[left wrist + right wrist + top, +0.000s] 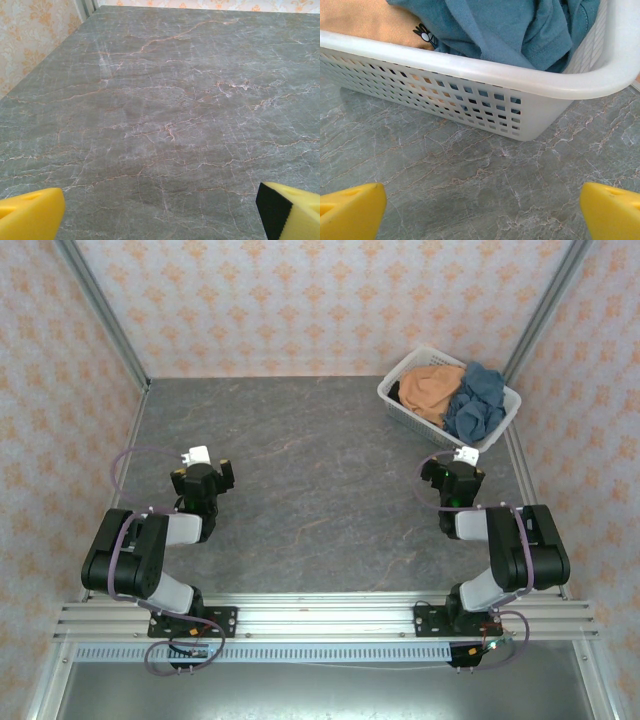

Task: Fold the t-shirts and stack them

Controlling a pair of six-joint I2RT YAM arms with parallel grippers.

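Observation:
The two t-shirts lie crumpled in a white lattice basket [418,416] at the back right of the table. The orange-tan shirt [432,388] is on the left and the slate-blue shirt [478,402] on the right. In the right wrist view the blue shirt [510,30] bulges over the basket rim [485,75], with the orange shirt [365,20] to its left. My right gripper [453,468] [482,212] stands open just in front of the basket, nothing between its yellow fingertips [350,210]. My left gripper [203,466] [160,215] is open over bare table at the left.
The grey marble table [320,500] stretches between the arms and back to the patterned walls. Metal frame posts run along both side edges. The basket's near corner sits close to the right edge of the table.

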